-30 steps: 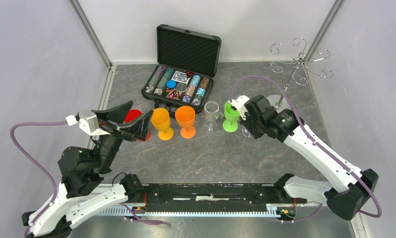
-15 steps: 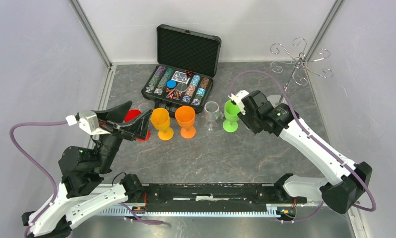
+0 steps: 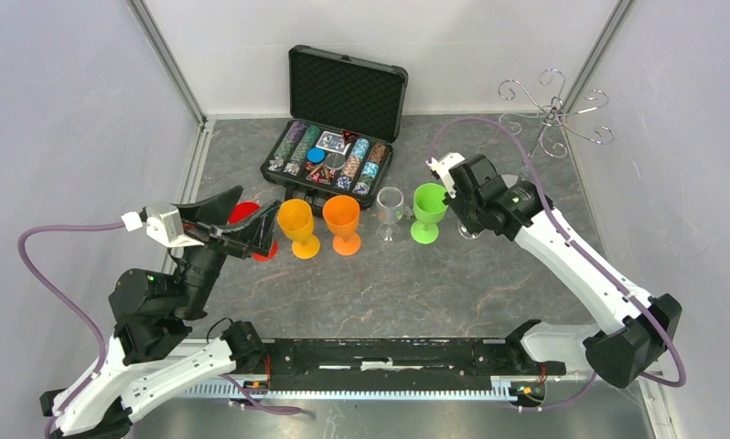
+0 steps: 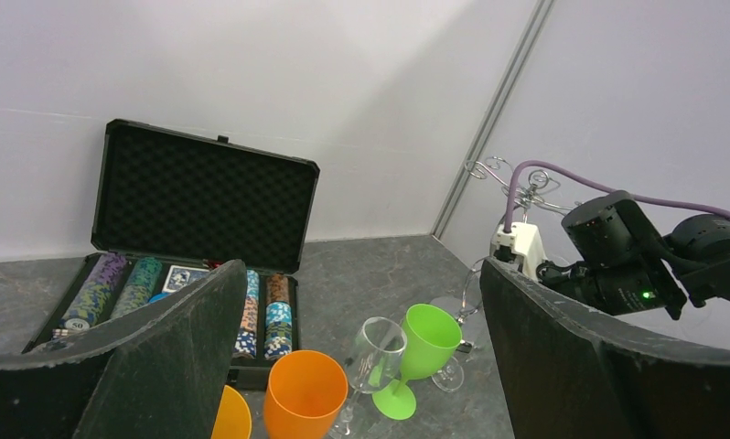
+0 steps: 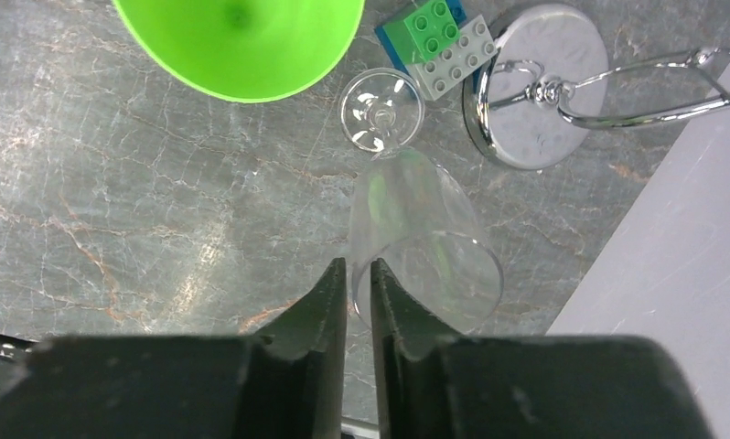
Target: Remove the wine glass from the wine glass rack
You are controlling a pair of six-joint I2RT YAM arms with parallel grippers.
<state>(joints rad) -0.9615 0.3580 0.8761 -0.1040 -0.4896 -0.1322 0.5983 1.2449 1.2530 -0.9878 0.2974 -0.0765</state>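
Observation:
The wine glass rack stands at the back right, its scroll arms empty; its disc base shows in the right wrist view. My right gripper is shut on the rim of a clear wine glass, which is upright with its foot low by the table beside the rack base. In the top view this gripper is between the green glass and the rack. My left gripper is open and empty at the left, over the red glass.
A yellow glass, an orange glass and a second clear glass stand in a row with the green one. An open poker chip case is behind them. Lego bricks lie next to the rack base.
My right gripper has moved back, away from above the green glass toward the rack base, with the clear glass in it. The left arm has not moved.

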